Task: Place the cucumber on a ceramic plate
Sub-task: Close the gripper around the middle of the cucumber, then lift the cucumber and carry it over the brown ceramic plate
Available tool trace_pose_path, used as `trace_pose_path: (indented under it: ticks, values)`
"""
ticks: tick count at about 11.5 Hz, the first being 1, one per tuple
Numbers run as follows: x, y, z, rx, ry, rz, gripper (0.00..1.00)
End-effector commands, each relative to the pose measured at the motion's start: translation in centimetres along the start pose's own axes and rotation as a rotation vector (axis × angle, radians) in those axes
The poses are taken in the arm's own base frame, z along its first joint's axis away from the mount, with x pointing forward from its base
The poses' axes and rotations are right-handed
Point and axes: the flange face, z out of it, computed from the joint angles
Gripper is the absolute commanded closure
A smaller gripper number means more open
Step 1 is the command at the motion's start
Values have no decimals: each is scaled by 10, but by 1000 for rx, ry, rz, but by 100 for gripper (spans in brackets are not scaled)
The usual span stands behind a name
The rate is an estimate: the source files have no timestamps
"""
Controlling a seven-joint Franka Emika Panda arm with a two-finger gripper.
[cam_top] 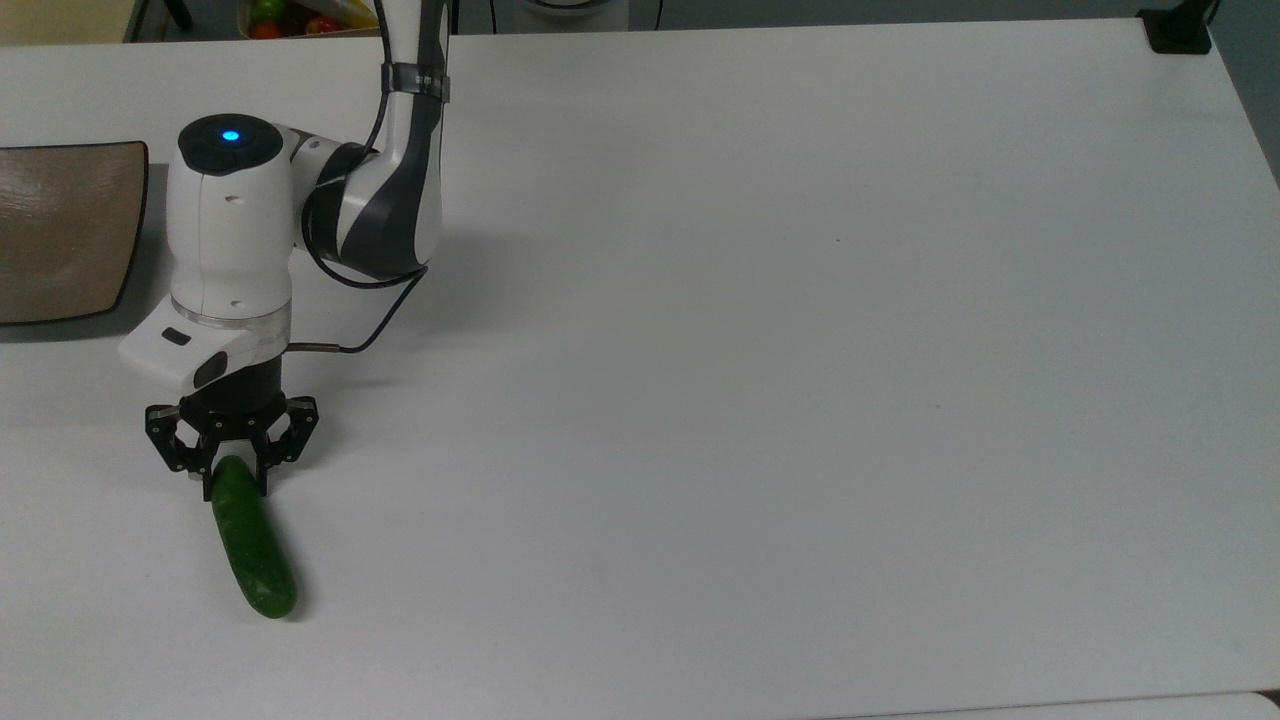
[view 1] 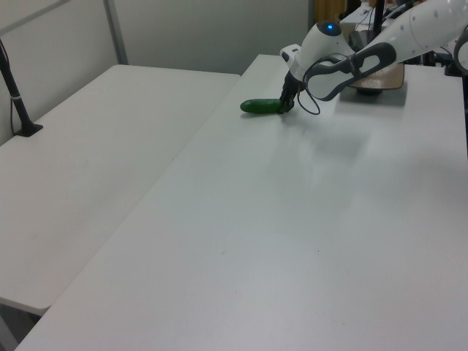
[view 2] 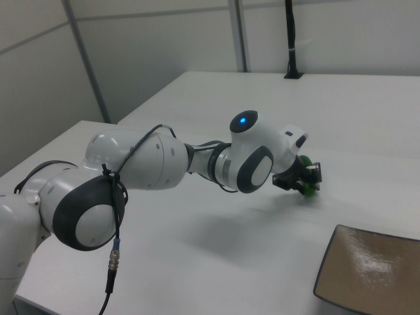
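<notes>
Now the gripper [cam_top: 234, 478] has its fingers closed around the cucumber's [cam_top: 253, 549] upper end, low on the desk [cam_top: 760, 300] at the top view's lower left. Grasping step, I'd say; next comes lifting it toward the ceramic plate [cam_top: 55, 240] at far left.

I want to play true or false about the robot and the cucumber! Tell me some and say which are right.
1. The cucumber is on the plate. False: it lies on the white table.
2. The hand is closed around one end of the cucumber. True.
3. The plate has nothing on it. True.
4. The cucumber is red. False: it is dark green.
5. A light on the arm glows blue. True.
</notes>
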Motion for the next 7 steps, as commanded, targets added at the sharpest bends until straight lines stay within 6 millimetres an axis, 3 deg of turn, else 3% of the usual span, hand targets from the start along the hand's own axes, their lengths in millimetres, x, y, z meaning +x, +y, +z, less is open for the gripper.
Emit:
trace_pose_path:
  ticks: [1, 2, 3, 4, 7]
  values:
    - [-1, 3, 4, -21, 13, 12, 98]
    - [-1, 12, -3, -27, 21, 22, 98]
    - [0, 29, -23, -43, 37, 38, 98]
    - [-6, 56, -56, -68, 50, 70, 97]
    - [-38, 87, -106, -69, 34, 126, 97]
